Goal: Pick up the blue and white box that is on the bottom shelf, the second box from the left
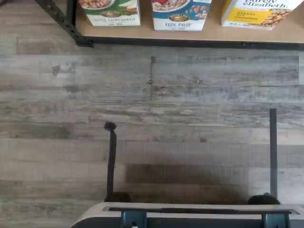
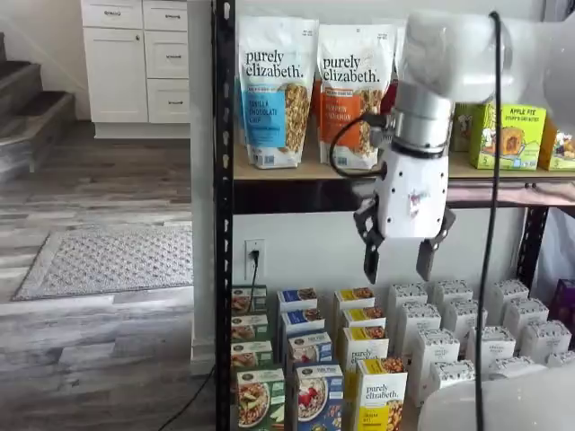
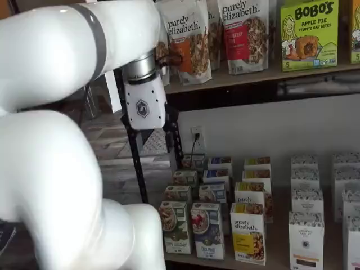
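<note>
The blue and white box (image 2: 319, 397) stands upright in the front row of the bottom shelf (image 1: 209, 34), between a green carton (image 2: 260, 400) and a yellow "purely elizabeth" carton (image 2: 382, 397). It also shows in the other shelf view as the blue and white box (image 3: 208, 229), and in the wrist view as the blue and white box (image 1: 181, 14) at the shelf's front edge. My gripper (image 2: 398, 268) hangs well above the boxes and out in front of the rack, open, with a plain gap between its black fingers and nothing in them. In a shelf view only its white body (image 3: 144, 107) is clear.
More rows of the same cartons stand behind the front row, with several white cartons (image 2: 467, 337) to their right. The rack's black upright post (image 2: 223, 224) is just left of the green carton. Granola bags (image 2: 274, 90) and green Bobo's boxes (image 3: 309, 34) fill the shelf above.
</note>
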Action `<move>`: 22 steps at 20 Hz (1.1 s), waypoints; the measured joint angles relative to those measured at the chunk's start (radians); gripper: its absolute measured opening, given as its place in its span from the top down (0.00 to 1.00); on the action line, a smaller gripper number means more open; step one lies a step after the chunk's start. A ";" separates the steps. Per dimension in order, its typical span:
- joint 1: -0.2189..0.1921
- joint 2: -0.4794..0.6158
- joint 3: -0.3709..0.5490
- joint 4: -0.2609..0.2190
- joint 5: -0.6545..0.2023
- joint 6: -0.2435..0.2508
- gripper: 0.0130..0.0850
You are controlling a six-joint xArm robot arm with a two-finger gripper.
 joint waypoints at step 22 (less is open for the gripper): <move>0.046 0.243 0.221 0.011 -0.466 0.024 0.00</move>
